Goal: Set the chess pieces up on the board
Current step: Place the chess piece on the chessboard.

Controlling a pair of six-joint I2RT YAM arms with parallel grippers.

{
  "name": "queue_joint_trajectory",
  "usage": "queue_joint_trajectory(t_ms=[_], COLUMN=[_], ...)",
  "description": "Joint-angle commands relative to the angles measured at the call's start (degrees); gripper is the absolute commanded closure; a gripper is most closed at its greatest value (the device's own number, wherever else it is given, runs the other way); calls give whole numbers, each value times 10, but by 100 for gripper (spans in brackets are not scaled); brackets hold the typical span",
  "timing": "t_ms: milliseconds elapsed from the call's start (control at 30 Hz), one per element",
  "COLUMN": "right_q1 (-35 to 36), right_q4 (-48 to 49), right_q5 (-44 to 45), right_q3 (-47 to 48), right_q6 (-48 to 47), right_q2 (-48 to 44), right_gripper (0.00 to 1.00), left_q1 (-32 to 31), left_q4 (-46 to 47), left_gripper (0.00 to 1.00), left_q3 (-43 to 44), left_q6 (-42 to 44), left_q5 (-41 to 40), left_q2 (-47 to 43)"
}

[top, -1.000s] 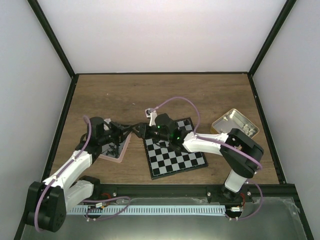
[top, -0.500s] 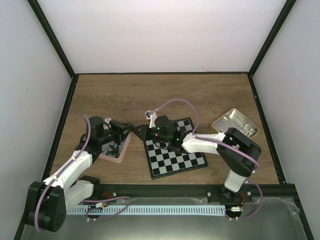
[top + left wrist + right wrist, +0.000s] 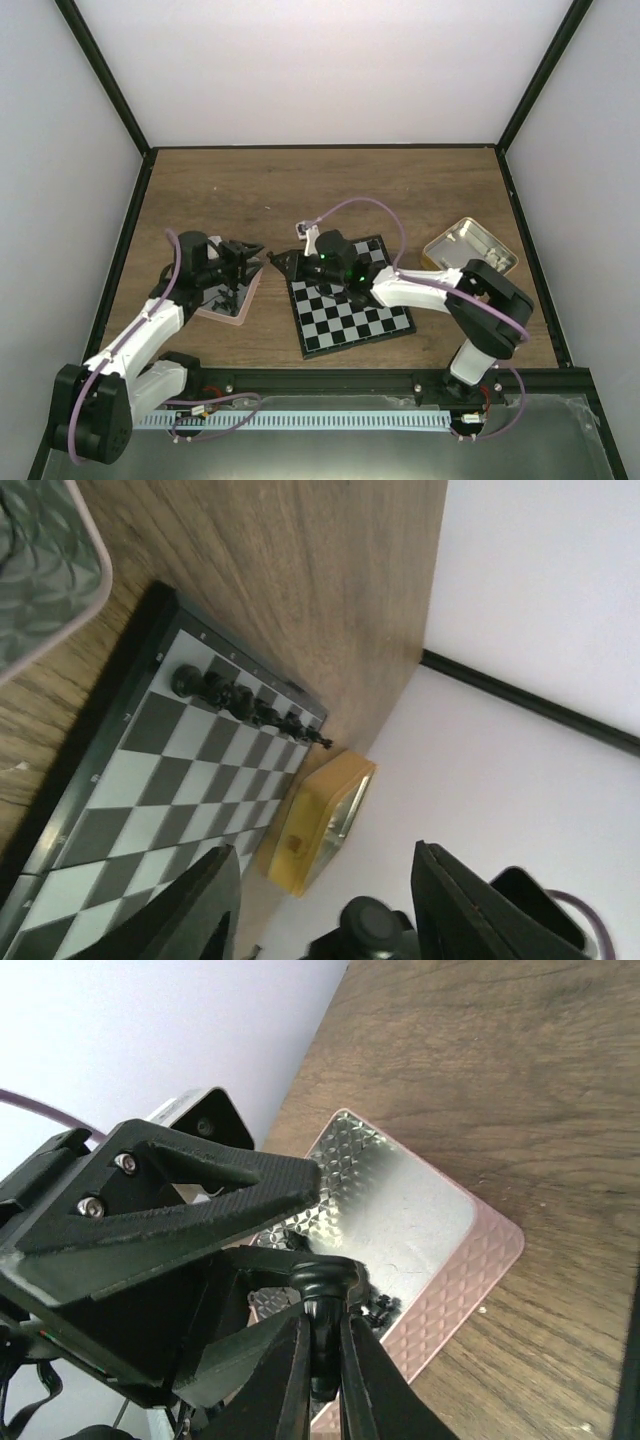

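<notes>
Topping the gripped black chess piece (image 3: 322,1285) is a glossy round knob.

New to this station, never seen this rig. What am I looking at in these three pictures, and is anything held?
A left arm and a right arm are bolted at the table's near edge. One picture looks down from above; the other two come from wrist cameras. On the table lie a chessboard, a pink-rimmed tray and a tan tin. A row of black pieces stands along one board edge. The right gripper, reaching across the board, is shut on a black chess piece near the tray. The left gripper facing it is open, empty.
</notes>
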Motion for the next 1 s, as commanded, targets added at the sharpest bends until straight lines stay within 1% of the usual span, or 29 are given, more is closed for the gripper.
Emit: queue_joint_trajectory(t_ms=[0,67,133,267,367,467,567,633,767,967], right_q1=[-43,-80,-114,-159,-171,-171,-171,-171,-163,-130], right_q4=[-97,-189,-285,-464,-577,-677,-747,-779,-823,-876], right_q5=[-25,-51,-59,-27,-3,25,50,51,42,35], right_q3=[6,7,17,32,42,51,57,60,65,74], right_q6=[-19,-43,-82,-163,-195,-201,-198,-191,-193,-212], right_q2=[-53,-76,-99,-147,-163,-163,-159,-154,-138,-99], right_gripper=[99,99,99,99,99,99,99,99,99,96], left_q1=[2,2,2,1,1,2,2,1,2,1], left_q4=[-120,-154,-180,-253,-289,-300,-292,-301,-318,-305], left_gripper=[48,44,41,39,38,38,38,38,38,38], left_q3=[51,69,95,168,214,242,251,256,255,233], left_q6=[122,178,245,405,502,573,611,621,646,662], left_q5=[-51,-76,-95,-144,-166,-170,-174,-208,-283,-310], left_q2=[-14,-19,-20,-5,12,29,40,46,50,28])
